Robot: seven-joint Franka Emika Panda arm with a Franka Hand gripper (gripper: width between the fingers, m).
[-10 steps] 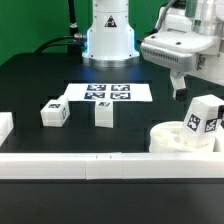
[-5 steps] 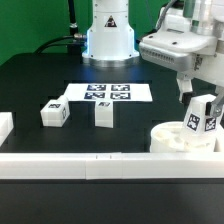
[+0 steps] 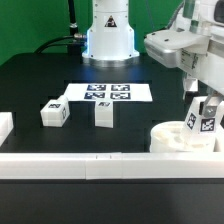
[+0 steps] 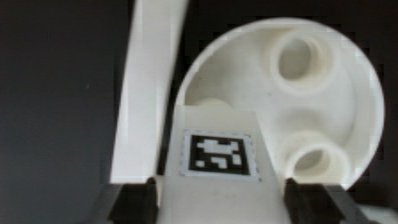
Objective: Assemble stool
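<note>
The white round stool seat lies at the exterior view's right, against the front rail. One tagged white leg stands upright on it. My gripper is down over this leg. In the wrist view the leg fills the gap between my fingers, which press on both of its sides; the gripper is shut on it. The seat with its round holes lies beyond. Two more legs lie loose on the black table at the left.
The marker board lies flat in the middle near the robot base. A long white rail runs along the front edge and shows in the wrist view. A white rail end sits at the far left.
My gripper has stayed in place at the upright leg, with the fingers now closed on its sides. The leg has turned in place; the seat has stayed put.
</note>
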